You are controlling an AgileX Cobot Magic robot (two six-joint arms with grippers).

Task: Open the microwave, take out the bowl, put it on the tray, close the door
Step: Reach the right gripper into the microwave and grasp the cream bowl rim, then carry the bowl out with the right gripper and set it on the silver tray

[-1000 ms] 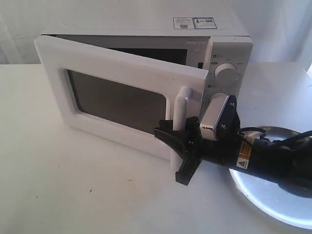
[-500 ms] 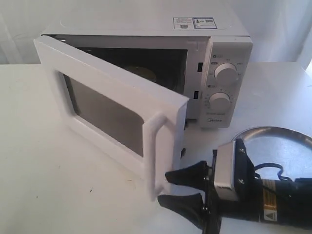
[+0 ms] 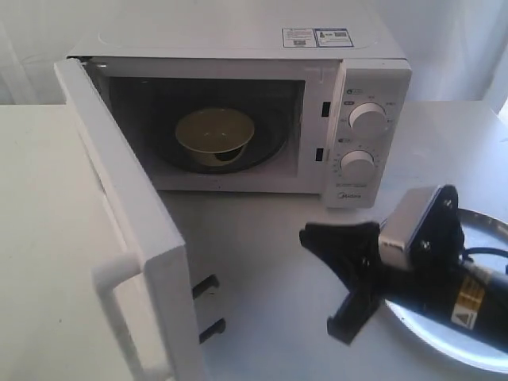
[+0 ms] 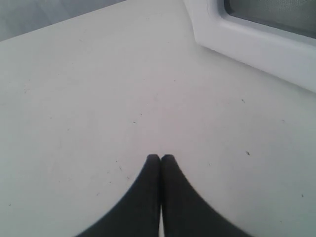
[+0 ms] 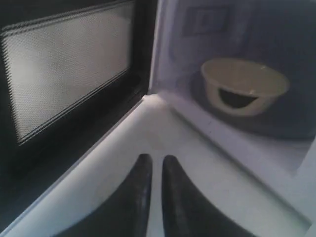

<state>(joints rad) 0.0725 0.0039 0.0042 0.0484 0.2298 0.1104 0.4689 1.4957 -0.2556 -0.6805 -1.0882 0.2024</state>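
So, the door (image 3: 119,198) of the microwave (image 3: 357,71) is wide open, hinged on the left and standing out toward the camera. Its bar handle (image 3: 119,294) is on the near edge. We can see the bowl (image 3: 214,131) sitting upright inside the cavity on the dark turntable, and nothing's touching it. The tray (image 3: 432,329) is on the table (image 3: 270,238) off to the right, in front of the dials (image 3: 367,117), with part of it hidden under the right arm.

The right gripper (image 5: 154,165) hangs over the table in front of the opening, between door and tray, pointing left toward the hinge side. Its fingers are almost pressed together with just a sliver of gap, and they're pinching nothing. The left gripper (image 4: 160,159) is over bare table near the door's outer face. Its fingertips are squeezed tight together, empty as well.
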